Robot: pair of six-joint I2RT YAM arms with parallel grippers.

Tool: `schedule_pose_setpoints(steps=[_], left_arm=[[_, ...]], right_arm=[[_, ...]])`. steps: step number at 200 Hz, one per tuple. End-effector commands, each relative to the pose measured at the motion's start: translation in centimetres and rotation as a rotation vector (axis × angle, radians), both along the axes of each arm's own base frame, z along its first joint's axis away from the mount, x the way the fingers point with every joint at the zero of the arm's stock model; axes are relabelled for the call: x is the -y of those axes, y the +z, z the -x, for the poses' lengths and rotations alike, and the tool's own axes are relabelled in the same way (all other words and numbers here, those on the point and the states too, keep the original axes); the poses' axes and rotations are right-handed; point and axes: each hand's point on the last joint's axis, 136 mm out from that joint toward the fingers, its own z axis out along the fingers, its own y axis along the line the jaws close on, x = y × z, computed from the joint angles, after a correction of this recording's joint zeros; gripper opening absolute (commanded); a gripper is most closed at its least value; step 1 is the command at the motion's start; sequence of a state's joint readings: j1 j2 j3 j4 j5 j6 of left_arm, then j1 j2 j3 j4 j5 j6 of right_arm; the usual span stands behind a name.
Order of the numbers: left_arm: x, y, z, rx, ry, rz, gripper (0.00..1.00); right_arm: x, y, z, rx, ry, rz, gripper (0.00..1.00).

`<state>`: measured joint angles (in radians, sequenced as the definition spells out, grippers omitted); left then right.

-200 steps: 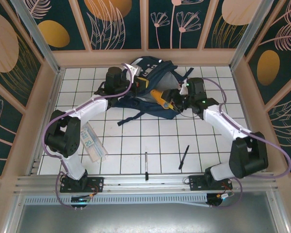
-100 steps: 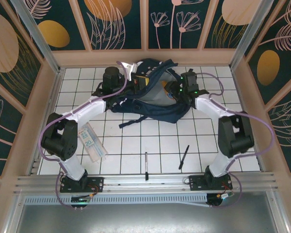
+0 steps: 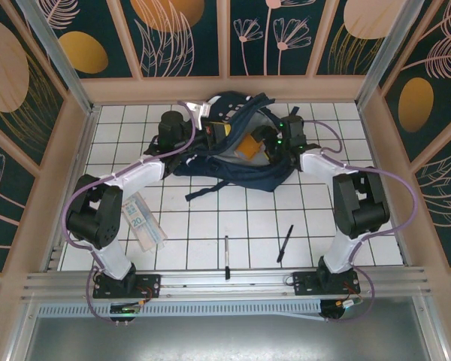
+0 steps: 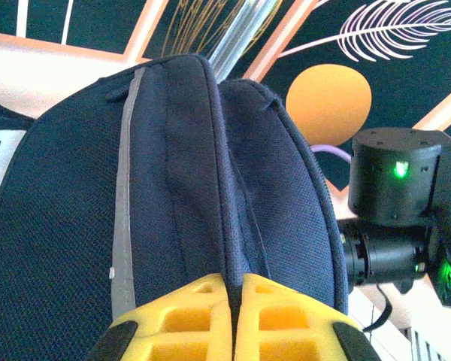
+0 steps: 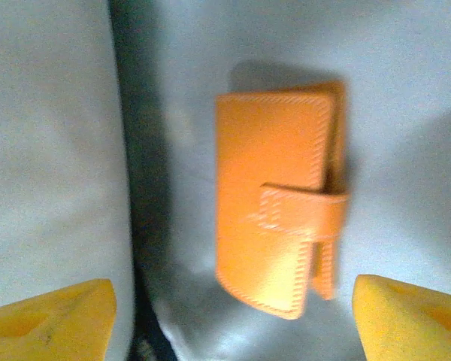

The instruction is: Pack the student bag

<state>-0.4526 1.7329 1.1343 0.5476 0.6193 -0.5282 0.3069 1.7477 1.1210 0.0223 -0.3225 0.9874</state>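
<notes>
Wallet (image 5: 274, 199) released inside, navy student bag (image 3: 244, 173) gaping open

This is looking like a robotics lab cell: a white gridded bench (image 3: 248, 226) is sitting boxed in by wood-framed panels (image 3: 188, 37) printed with teal-and-gold leaf patterns, aluminium posts (image 3: 52, 53) are standing at the far corners, and two robot arms (image 3: 128, 180) are sitting bolted to a metal rail (image 3: 225, 282) along the near edge.
</notes>
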Motion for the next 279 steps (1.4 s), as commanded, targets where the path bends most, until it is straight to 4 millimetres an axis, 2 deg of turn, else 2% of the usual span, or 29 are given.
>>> schedule_pose_setpoints(steps=[1,30,76,99,107,120,134,147,160,171,187,208,244,257,279], left_arm=[[0.1,5.4,1.6,0.178,-0.037,0.071,0.00],[0.2,5.2,1.8,0.179,-0.045,0.076,0.00],[0.4,5.3,1.9,0.184,-0.048,0.075,0.00],[0.8,5.1,1.8,0.175,-0.061,0.063,0.00],[0.8,5.2,1.8,0.178,-0.064,0.067,0.00],[0.9,5.4,1.8,0.187,-0.067,0.076,0.00],[0.9,5.6,1.8,0.194,-0.067,0.075,0.00],[1.0,5.6,1.7,0.193,-0.071,0.070,0.00],[1.1,5.6,1.6,0.194,-0.075,0.058,0.00],[1.1,5.7,1.8,0.208,-0.083,0.058,0.00],[1.0,5.8,1.8,0.221,-0.079,0.057,0.00],[0.8,5.6,1.7,0.220,-0.066,0.038,0.00],[0.5,5.1,1.3,0.206,-0.032,0.038,0.00],[0.5,5.4,1.4,0.210,-0.035,0.053,0.00],[0.5,5.5,1.3,0.208,-0.033,0.047,0.00]], right_arm=[[1.6,-1.3,1.8,-0.055,0.042,0.098,0.77],[-0.2,-2.1,1.0,-0.067,0.098,0.056,0.54],[-3.9,-4.6,-2.5,-0.092,0.116,0.055,0.52],[-5.8,-5.6,-3.3,-0.106,0.127,0.013,0.44],[-7.3,-4.9,-3.1,-0.082,0.157,-0.068,0.36],[-9.7,-2.3,-3.3,0.020,0.203,-0.186,0.24],[-11.5,-0.1,-3.7,0.092,0.234,-0.226,0.21],[-12.1,0.4,-4.7,0.117,0.221,-0.234,0.18],[-12.0,0.2,-6.2,0.151,0.185,-0.238,0.15],[-11.8,-0.7,-7.2,0.154,0.141,-0.258,0.05],[-12.5,-0.5,-7.4,0.178,0.130,-0.317,0.00],[-12.8,1.3,-6.0,0.196,0.174,-0.291,0.11],[-8.5,3.2,-3.1,0.169,0.147,-0.252,0.15],[-7.3,2.6,-2.1,0.129,0.137,-0.222,0.17],[-6.4,0.2,-0.8,0.059,0.124,-0.167,0.28]])
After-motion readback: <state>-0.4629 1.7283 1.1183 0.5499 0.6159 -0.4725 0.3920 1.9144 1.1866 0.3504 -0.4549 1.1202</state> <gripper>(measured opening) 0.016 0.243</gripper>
